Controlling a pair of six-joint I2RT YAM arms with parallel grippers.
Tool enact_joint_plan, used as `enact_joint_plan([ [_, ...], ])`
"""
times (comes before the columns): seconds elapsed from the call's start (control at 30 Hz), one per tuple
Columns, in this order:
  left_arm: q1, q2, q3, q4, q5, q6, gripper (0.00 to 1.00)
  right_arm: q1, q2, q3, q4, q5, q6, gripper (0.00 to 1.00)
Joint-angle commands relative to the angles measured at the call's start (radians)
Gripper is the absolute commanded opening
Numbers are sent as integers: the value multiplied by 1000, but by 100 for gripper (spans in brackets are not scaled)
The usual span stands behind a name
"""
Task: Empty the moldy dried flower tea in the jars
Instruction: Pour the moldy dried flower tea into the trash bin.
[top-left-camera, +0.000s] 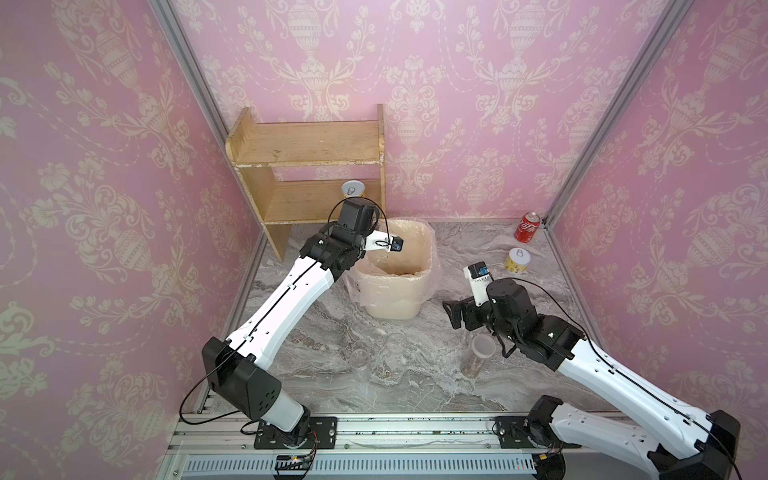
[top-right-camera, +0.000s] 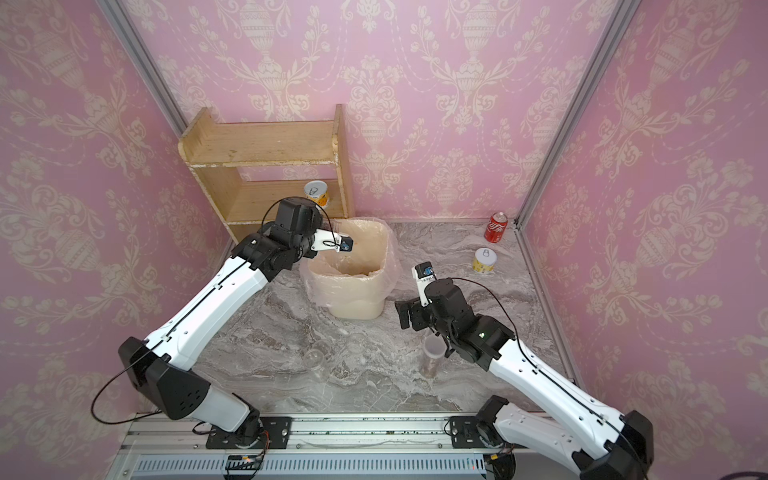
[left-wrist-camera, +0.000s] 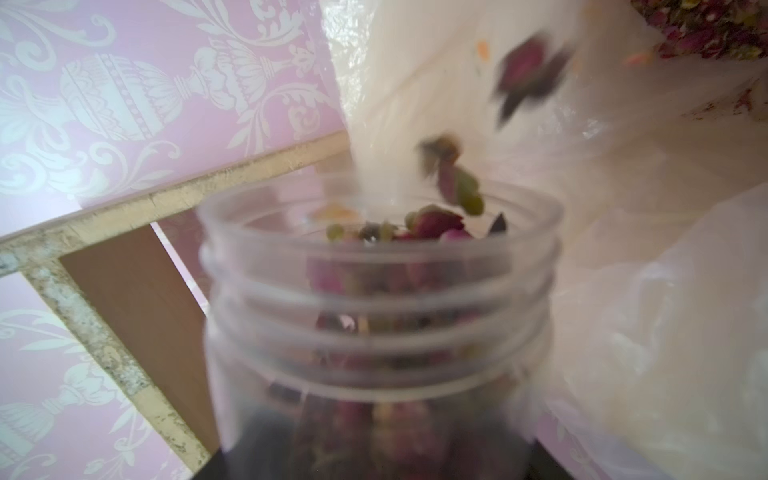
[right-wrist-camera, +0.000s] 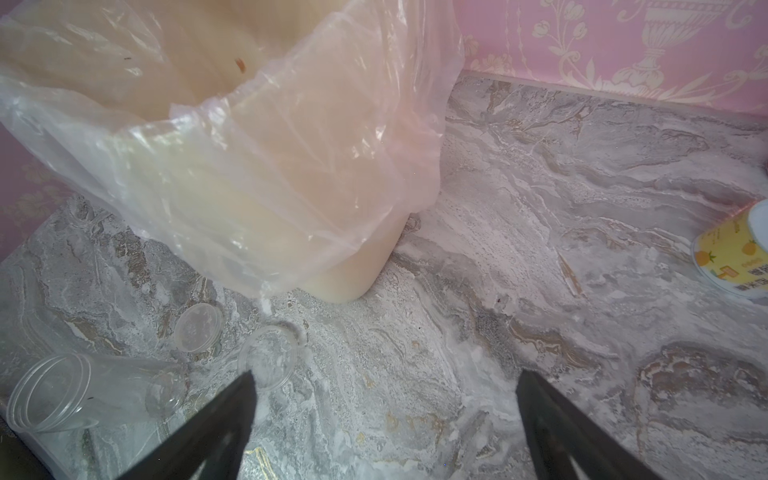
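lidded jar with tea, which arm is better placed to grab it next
Right: the right gripper is open, empty and close to the lidded jar; the left arm is tipping an open jar into the bin.

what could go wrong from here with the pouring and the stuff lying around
1. The tipped jar has buds left in it, and its mouth sits close to the edge of the bin liner, so falling dried flower tea might land outside.
2. The right arm hangs close to the upright lidded jar and could knock it over.
3. The empty jar stands upright and may be knocked over.
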Motion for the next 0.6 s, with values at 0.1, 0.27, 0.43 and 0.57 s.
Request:
enact_joint_plan([
  [0.1,-13,-11,-33,111,-47,133,58,-6,-3,-15,14,-13,41,100],
  [0.27,-16,-10,-43,136,-50,178,59,-6,-7,-23,12,-12,51,100],
  [0.43,-20,-21,-65,164,-50,236,59,-8,-13,-21,1,-24,84,100],
  [0.57,-23,-32,-85,200,-37,267,59,-12,-11,-3,-7,-78,128,100],
])
